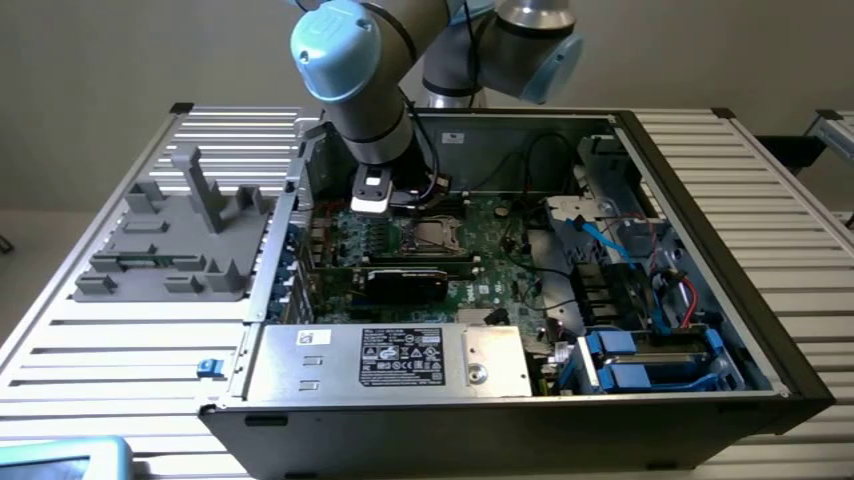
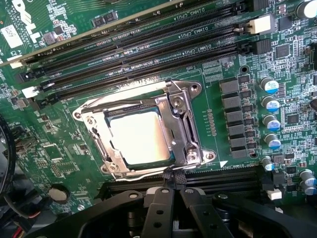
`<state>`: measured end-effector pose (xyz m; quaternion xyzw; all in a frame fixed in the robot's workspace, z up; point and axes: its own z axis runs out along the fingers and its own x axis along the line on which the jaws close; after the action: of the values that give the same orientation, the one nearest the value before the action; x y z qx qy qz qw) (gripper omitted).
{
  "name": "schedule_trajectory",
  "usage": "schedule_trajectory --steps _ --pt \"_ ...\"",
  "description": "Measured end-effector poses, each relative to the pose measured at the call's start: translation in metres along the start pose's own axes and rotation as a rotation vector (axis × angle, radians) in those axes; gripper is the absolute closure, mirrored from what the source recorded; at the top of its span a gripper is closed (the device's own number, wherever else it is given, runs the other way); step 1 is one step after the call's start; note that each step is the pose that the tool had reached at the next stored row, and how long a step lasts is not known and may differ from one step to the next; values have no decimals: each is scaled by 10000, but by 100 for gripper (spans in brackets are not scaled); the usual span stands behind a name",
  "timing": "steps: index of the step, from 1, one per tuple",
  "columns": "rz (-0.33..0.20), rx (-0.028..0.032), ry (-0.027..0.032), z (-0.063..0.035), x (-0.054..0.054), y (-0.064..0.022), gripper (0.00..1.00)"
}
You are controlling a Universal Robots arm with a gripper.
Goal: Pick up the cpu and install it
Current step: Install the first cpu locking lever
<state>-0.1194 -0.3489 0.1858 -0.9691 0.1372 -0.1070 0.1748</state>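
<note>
Gripper (image 2: 171, 191), lower centre of wrist view: fingers closed together, holding nothing; tips sit just above socket frame's near edge.

CPU (image 2: 140, 136), centre of wrist view: lies flat inside metal socket frame (image 2: 184, 119), bright silvery top showing. In exterior view the socket (image 1: 434, 237) sits mid-board, just below the arm's wrist.

Handling, judged: light, stiff, flat plate; smooth metal top likely slippery. Underside contacts and socket pins fragile, so no tilt or drag. Best hold would be opposite edges, but frame rails crowd those edges closely.

Obstructions, near to far:
- Black RAM slots (image 2: 148, 47), upper wrist view, run alongside socket, close to frame.
- Row of capacitors (image 2: 271, 106), right of wrist view, stand upright near the socket.
- Black expansion card (image 1: 420, 275), exterior view, just below socket.
- Silver PSU box (image 1: 387, 357), lower centre, well apart.
- Blue cables (image 1: 607, 245), right of case interior.
- Grey fixture block (image 1: 174, 240), left of frame, outside case on slatted table (image 1: 107, 350).
</note>
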Motion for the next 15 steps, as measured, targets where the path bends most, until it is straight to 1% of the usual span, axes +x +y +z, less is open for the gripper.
schedule_trajectory --steps 7,9,12,15 --pt "-3 2 7 -11 -4 1 89" --pt "0 5 4 -51 -28 -5 89" --pt "3 11 2 -119 -91 -6 89" --pt "5 15 -1 -139 -126 -3 89"
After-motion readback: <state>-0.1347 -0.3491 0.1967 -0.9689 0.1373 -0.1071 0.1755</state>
